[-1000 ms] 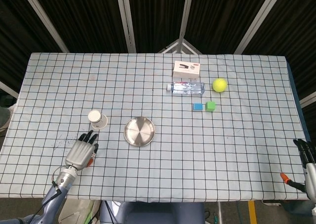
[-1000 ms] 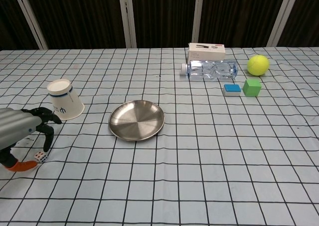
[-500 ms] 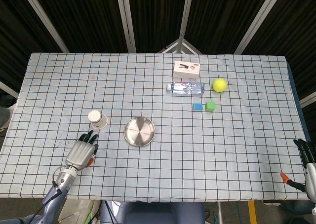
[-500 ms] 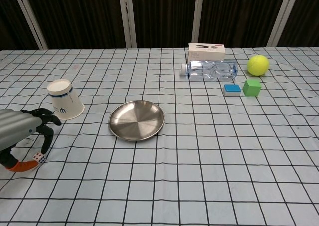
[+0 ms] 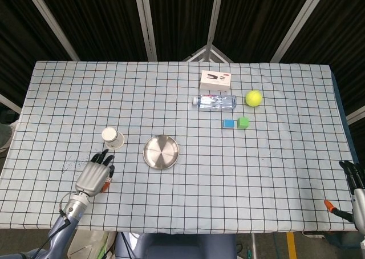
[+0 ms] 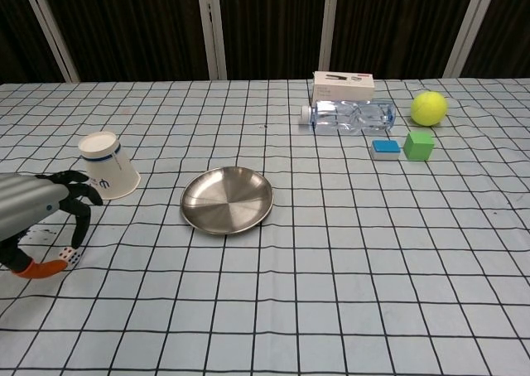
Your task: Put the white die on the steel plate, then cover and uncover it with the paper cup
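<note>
One left hand point(image 6: 37, 219) is closing on the white die point(image 6: 69, 257).

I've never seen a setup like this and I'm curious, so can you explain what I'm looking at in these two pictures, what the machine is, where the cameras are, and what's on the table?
This is a two-armed robot with human-like hands, steered remotely by a person. Both pictures come from its own cameras: one on the head looking down, one on the chest looking across.

The table has a checked cloth. On it are a round steel plate, a paper cup standing upside down beside it, a water bottle, a small white box, a tennis ball, and a green block next to a blue one.

The left hand reaches over a small white die, fingers curled around it; whether it already grips the die, I cannot tell. The right hand waits at the table's right edge, apparently holding nothing.
</note>
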Robot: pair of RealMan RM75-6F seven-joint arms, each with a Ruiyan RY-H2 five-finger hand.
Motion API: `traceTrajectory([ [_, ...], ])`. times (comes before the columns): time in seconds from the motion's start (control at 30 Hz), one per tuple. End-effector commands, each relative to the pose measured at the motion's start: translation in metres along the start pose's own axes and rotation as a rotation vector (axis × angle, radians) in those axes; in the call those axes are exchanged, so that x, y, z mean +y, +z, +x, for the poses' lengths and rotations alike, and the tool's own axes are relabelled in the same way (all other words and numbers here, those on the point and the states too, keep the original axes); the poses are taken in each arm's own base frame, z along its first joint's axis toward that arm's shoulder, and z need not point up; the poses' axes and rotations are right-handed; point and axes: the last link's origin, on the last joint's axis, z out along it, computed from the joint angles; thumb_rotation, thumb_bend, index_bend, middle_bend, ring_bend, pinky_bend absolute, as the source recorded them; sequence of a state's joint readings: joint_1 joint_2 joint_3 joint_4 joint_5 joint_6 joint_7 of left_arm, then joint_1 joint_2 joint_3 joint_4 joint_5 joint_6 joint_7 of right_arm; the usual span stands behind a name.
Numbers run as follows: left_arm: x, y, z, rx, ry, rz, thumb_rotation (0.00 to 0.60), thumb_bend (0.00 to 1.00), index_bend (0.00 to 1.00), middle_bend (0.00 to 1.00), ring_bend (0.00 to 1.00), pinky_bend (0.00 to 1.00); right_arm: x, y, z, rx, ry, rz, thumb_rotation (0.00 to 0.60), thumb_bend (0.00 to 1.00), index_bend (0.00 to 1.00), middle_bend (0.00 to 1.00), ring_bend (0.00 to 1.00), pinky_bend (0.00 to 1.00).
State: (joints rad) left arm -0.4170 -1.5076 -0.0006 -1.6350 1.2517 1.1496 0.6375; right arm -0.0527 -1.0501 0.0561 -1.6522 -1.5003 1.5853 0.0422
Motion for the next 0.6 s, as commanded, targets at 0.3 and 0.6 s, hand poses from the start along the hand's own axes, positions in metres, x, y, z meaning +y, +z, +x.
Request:
traceTrajectory([
  [0.3,0.044,0.002,0.048,0.158,-0.072,-0.176,0.6,0.52,0.58,0.2,0.0,0.14,0.0,-0.001,0.001,0.005,0.002,0.001,0.6,0.13,0.13,0.14,0.1,0.02],
  [0.6,0.087,0.075,0.071,0.219,0.027,-0.184,0.6,0.52,0.58,0.2,0.0,0.14,0.001,0.0,0.001,0.001,-0.002,-0.004,0.6,0.13,0.13,0.14,0.1,0.02],
])
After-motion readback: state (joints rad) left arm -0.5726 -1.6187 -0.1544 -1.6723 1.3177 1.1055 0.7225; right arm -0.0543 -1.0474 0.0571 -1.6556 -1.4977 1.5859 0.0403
